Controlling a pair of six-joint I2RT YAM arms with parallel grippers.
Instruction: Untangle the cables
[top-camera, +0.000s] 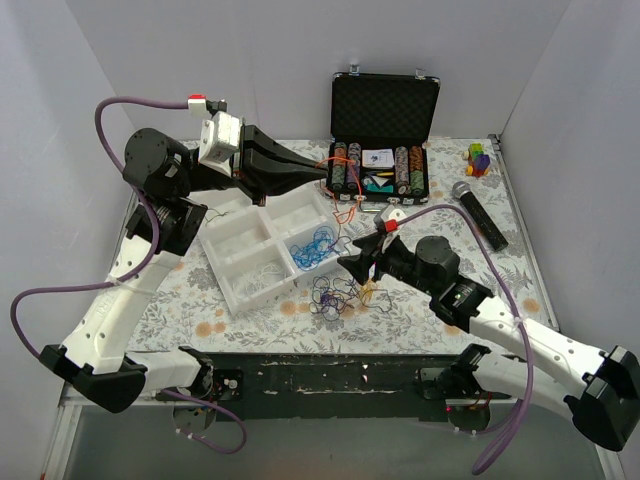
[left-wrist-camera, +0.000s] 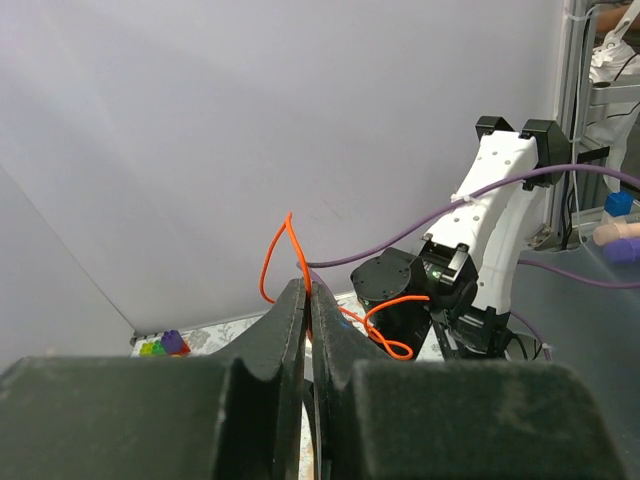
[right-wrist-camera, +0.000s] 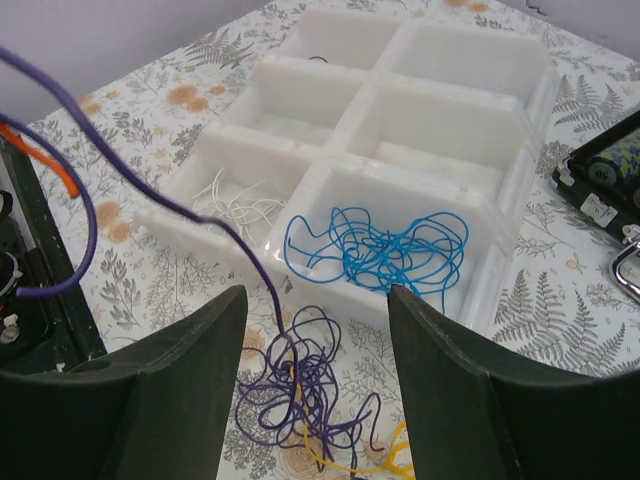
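Observation:
A tangle of purple cables (top-camera: 335, 292) with a yellow strand lies on the table in front of the white tray (top-camera: 232, 262). My left gripper (top-camera: 326, 172) is raised above the tray's far corner and shut on an orange cable (top-camera: 343, 205) that hangs down from it. In the left wrist view the jaws are closed together (left-wrist-camera: 307, 290) with the orange cable (left-wrist-camera: 282, 250) looping out above them. My right gripper (top-camera: 352, 264) is open and empty well above the tangle. In the right wrist view its gripper (right-wrist-camera: 315, 300) frames the purple tangle (right-wrist-camera: 300, 385). One purple strand rises up to the left.
Blue cables (right-wrist-camera: 380, 245) fill one tray compartment and white cables (right-wrist-camera: 235, 200) another. An open black case of poker chips (top-camera: 385, 130) stands at the back. A microphone (top-camera: 480, 213) and toy blocks (top-camera: 479, 158) lie at the right.

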